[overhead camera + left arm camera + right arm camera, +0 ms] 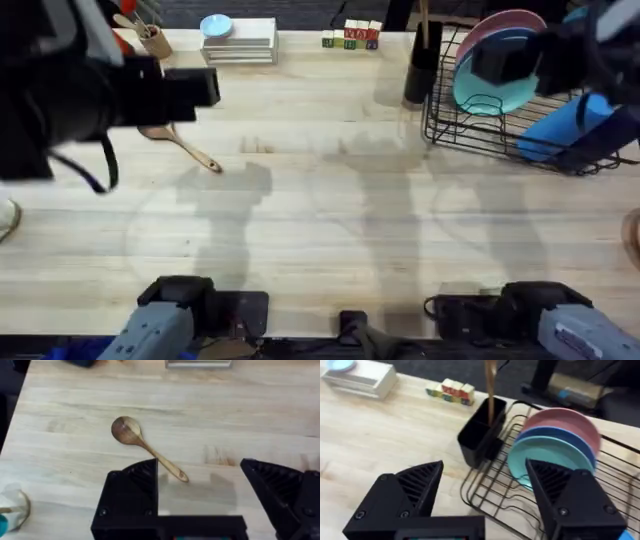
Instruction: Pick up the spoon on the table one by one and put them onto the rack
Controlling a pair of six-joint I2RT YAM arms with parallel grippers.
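Spoon: a wooden spoon [145,447] lies flat on the bench [330,220], far across from the rack, its round bowl partly under the left arm in the overhead view and its handle end [205,160] pointing out toward the middle of the bench.
Left end effector: the left end effector [200,485] hangs over the spoon with its black fingers [135,490] spread wide; nothing is between them, and the handle tip lies just beside one finger as the wrist camera sees it.
Rack: the black wire rack [490,490] stands on the bench, well apart from the spoon, with a pink plate [570,425] and a teal plate [545,455] standing upright in it.
Utensil holder: a black holder [480,435] sits at the rack's corner nearest the spoon; a brown stick, probably a spoon handle [490,390], stands upright in it, though its top is cut off.
Right end effector: the right end effector [485,495] hovers above the rack, fingers [415,485] spread apart and empty.
Blocks: a row of small coloured blocks [452,391] rests on the bench beyond the holder.
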